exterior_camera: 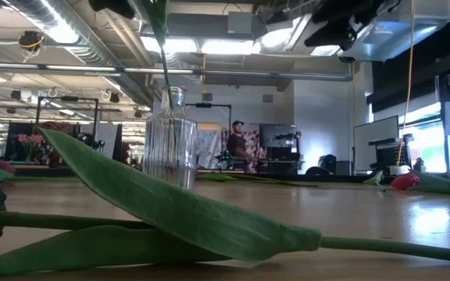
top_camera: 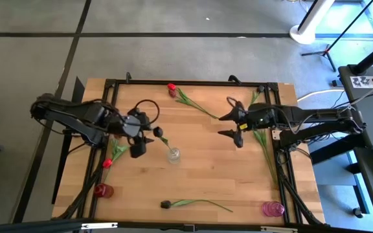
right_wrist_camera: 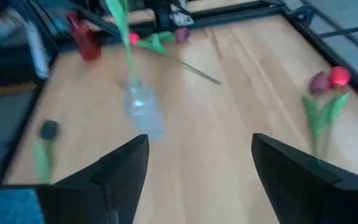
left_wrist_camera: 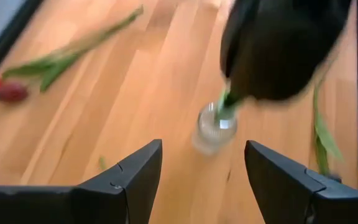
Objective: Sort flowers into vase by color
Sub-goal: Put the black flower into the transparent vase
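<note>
- Now my left gripper [top_camera: 145,138] hangs wide, empty, beside the clear glass vase [top_camera: 173,155], where a dark tulip [left_wrist_camera: 278,50] stands.
- My right gripper [top_camera: 230,125] waits spread, empty.
- Risk, I judge: brushing that tulip tips the vase.
- Vases: one clear, one red [top_camera: 103,190], one pink [top_camera: 272,208]; loose flowers, unsure.

Bright ceiling lights, window glare, both wrist views motion-blurred

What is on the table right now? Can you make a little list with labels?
Table: light wooden tabletop
Middle: small clear glass vase holding one green flower stem
Left gripper: open, beside the vase
Right gripper: open, holding nothing
Far edge: bright red tulip lying flat
Near edge: dark maroon-black tulip lying flat
Corners: red vase, pink vase
</note>
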You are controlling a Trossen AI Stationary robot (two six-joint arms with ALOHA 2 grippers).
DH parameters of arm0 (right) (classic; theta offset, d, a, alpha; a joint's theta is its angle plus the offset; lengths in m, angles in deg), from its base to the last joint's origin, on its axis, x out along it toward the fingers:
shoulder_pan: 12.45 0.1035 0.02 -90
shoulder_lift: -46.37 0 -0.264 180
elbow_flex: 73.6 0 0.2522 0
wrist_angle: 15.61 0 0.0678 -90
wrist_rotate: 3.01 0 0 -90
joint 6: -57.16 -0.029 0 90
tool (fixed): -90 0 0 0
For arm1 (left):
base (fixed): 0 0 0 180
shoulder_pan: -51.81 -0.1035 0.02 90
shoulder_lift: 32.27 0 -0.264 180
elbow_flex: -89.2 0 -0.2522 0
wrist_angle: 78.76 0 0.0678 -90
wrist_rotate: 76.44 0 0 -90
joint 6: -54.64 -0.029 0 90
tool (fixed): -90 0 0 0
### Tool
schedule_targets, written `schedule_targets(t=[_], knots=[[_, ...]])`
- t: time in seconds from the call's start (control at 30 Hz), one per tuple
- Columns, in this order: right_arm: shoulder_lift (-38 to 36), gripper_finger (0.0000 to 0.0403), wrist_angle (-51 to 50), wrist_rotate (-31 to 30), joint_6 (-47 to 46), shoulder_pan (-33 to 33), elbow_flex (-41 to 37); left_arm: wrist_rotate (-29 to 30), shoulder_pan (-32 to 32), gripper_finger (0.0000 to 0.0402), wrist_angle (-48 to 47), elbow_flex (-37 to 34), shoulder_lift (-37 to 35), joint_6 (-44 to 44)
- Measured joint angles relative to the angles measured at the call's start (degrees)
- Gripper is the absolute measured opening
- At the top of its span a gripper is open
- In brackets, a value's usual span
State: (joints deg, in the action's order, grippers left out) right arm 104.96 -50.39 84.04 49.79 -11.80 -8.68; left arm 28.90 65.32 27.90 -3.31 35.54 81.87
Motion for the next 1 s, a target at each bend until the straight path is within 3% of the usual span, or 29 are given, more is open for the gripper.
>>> schedule_targets(t=[0.17,0.3,0.57,0.77,1.0], knots=[[7.88,0.0285,3.99,-1.85,9.12,7.85,0.0,-3.49,0.13,0.0224,-14.04,1.62,-0.07,9.53],[16.59,0.0285,10.19,-5.77,9.21,15.91,1.63,-4.63,4.18,0.0224,-18.38,0.33,-0.11,18.99],[35.16,0.0285,12.08,-9.06,4.19,25.87,15.88,-2.02,18.23,0.0224,-13.14,-3.66,0.02,31.14],[48.91,0.0285,11.57,-9.1,-1.96,29.85,25.89,0.72,26.64,0.0224,-4.24,-9.96,0.04,33.99],[59.78,0.0285,10.28,-10.9,-9.13,31.8,32.93,4.85,32.41,0.0224,5.22,-15.08,0.07,34.93]])
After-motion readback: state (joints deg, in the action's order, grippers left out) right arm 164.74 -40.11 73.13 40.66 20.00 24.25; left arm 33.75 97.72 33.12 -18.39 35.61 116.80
